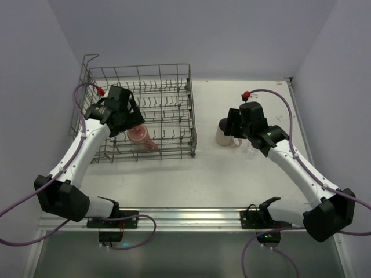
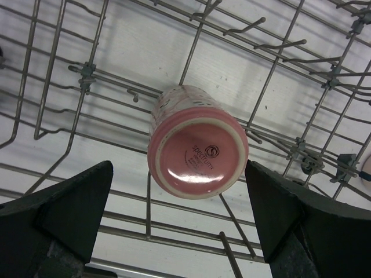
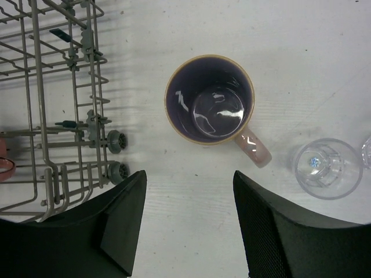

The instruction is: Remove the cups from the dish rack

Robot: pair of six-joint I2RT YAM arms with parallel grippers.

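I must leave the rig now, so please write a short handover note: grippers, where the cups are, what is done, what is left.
Left gripper: open, empty, over the pink cup, which sits in the dish rack with its base toward the wrist camera.
Right gripper: open, empty, above the handled mug, upright on the table beside the clear tumbler.
Done: mug and tumbler out of the rack.
To do: the pink cup.

Robot lab booth: bare pale walls (image 1: 203, 35), white table (image 1: 220, 179)
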